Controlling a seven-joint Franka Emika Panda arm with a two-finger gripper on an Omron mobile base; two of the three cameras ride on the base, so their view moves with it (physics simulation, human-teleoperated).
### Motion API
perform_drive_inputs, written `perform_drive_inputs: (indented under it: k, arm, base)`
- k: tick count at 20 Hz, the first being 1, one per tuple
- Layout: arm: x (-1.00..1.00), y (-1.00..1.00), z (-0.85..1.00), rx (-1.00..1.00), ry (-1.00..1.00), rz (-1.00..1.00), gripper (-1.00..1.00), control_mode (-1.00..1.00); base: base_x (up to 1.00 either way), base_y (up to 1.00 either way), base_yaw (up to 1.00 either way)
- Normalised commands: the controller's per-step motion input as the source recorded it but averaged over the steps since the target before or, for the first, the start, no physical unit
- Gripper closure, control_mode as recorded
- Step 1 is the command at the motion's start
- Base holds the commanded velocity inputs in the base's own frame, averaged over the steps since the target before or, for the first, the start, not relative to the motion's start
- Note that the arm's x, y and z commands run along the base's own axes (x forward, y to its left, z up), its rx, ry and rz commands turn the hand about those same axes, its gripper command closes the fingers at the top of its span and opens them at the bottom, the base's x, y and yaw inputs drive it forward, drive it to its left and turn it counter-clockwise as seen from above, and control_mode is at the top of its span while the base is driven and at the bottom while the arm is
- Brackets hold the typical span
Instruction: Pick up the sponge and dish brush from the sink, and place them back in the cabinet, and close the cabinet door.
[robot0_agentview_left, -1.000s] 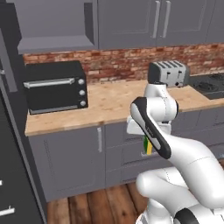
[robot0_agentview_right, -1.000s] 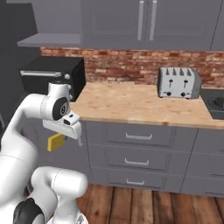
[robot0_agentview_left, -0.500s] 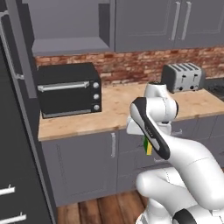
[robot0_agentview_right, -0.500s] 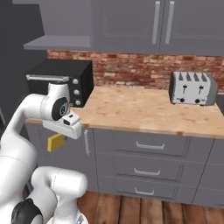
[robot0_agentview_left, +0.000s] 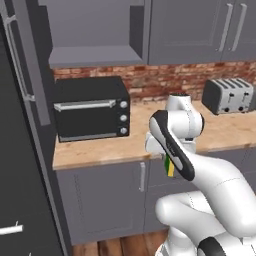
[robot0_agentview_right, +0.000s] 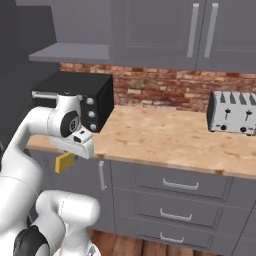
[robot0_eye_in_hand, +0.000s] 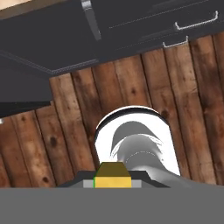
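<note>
Right now the white jointed robot arm is folded in on itself, its elbow raised level with the light wood-grain table (robot0_agentview_left: 220, 134) and its hand turned straight down toward the brown plank floor (robot0_eye_in_hand: 144, 83). The jaws are closed on the small flat green-and-yellow sponge (robot0_agentview_right: 64, 162), which hangs from the gripper (robot0_agentview_right: 65, 159) below the table's front edge, just in front of the matte grey under-counter cupboards (robot0_agentview_right: 165, 192). From the left base view the sponge (robot0_agentview_left: 169, 166) shows as a thin green and yellow sliver beside the forearm; in the hand view its yellow face (robot0_eye_in_hand: 113, 176) sits wedged at the bottom, with the floor planks far beneath.

Up and behind the jaws, on the table, stands the boxy black toaster oven (robot0_agentview_left: 91, 108) with its silver bar handle and three round knobs. Higher still above the jaws is the matte grey wall cabinet (robot0_agentview_left: 95, 30), its front open so the plain grey inner shelf (robot0_agentview_left: 92, 54) is exposed; the sponge is well apart from it. Off to the far side of the jaws from the oven, a silver four-slot toaster (robot0_agentview_right: 233, 112) rests against the red brick backsplash (robot0_agentview_right: 165, 90). A tall dark fridge-like unit (robot0_agentview_left: 20, 150) rises beside the oven.
</note>
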Motion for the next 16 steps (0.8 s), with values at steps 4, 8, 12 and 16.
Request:
perform_drive_inputs:
  k: [4,8,12,16]
  arm:
    - [0.00,0.00,0.00,0.00,0.00,0.00,1.00,1.00]
    - [0.00,0.00,0.00,0.00,0.00,0.00,1.00,1.00]
    - [0.00,0.00,0.00,0.00,0.00,0.00,1.00,1.00]
    - [0.00,0.00,0.00,0.00,0.00,0.00,1.00,1.00]
  base:
    - [0.55,0.20,0.16]
    - [0.40,0.33,0.04]
    - [0.28,0.43,0.01]
    - [0.17,0.47,0.00]
